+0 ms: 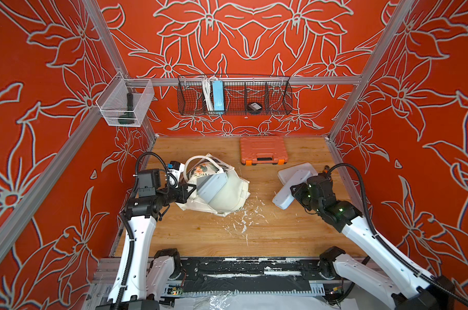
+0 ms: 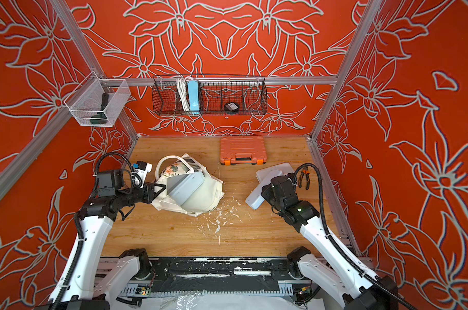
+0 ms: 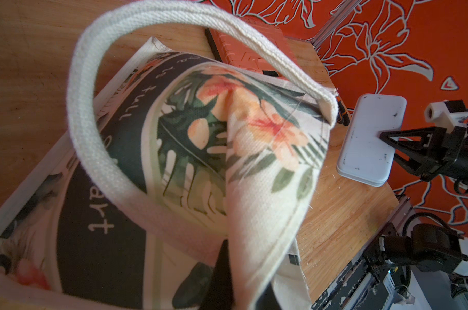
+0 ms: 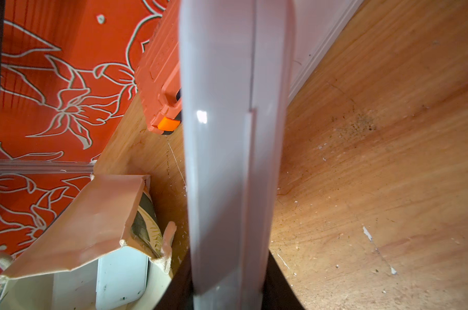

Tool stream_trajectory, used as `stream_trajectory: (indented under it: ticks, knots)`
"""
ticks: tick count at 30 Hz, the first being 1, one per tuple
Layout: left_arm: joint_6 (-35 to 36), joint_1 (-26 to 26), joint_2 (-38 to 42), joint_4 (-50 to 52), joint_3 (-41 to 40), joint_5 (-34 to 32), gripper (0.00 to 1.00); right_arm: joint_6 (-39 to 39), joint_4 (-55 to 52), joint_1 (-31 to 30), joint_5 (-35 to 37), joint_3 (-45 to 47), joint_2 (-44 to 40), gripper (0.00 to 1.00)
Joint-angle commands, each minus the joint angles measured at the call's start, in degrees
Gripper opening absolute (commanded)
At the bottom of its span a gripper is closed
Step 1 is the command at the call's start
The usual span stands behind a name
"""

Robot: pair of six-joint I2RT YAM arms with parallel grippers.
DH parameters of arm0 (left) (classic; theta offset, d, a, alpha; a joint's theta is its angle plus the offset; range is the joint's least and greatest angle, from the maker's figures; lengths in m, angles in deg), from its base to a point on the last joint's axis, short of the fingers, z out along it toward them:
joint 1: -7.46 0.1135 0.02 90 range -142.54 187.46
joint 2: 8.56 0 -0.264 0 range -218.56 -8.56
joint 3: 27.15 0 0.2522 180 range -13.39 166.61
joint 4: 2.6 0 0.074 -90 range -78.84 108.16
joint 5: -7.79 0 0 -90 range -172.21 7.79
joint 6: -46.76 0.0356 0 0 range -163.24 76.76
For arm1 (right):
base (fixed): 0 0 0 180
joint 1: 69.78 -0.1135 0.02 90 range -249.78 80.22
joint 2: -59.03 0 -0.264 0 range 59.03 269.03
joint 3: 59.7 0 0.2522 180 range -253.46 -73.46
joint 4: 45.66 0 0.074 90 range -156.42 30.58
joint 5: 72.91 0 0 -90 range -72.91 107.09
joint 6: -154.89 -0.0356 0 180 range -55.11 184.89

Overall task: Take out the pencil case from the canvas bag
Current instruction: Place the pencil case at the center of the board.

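ok so using the canvas bag (image 1: 227,200) as my reference. It's slumped on the wood, and the left gripper (image 1: 191,189) is pressed together on a fold of cloth at the bag's edge, on the side nearest the left arm. The white pencil case (image 1: 282,196) is out of the bag, well apart from it over toward the right arm, and the right gripper (image 1: 294,188) is pinching it across its thin edge. The case hangs tilted, with its long axis slanting and the low end pointing back toward the bag. I can't tell if that end touches the table.

So I'd say the right arm has this one, and what's left looks like a put-down on bare wood between the bag and itself. Heads up though: a pale blue-grey case (image 1: 212,188) shows in the bag's mouth. Another flat white case (image 1: 298,167) lies just behind the held one, farther from the bag, and is overlapped by it in both top views
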Motion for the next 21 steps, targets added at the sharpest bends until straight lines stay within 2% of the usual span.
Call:
stream_trajectory:
  ticks: [1, 5, 13, 21]
  knots:
    - [0.3, 0.4, 0.4, 2.8, -0.3, -0.7, 0.00, -0.3, 0.5, 1.8, -2.8, 1.5, 0.6, 0.22]
    - [0.3, 0.5, 0.5, 2.8, -0.4, -0.5, 0.00, -2.0, 2.4, 3.5, -3.3, 3.9, 0.7, 0.21]
    - [0.7, 0.5, 0.9, 3.0, -0.5, 1.4, 0.00, -4.1, 2.8, 5.4, 0.8, 6.6, -0.2, 0.21]
    - [0.1, 0.5, 1.0, 3.0, -0.3, 1.7, 0.00, -4.4, 6.2, 9.6, -2.7, 7.2, 2.3, 0.22]
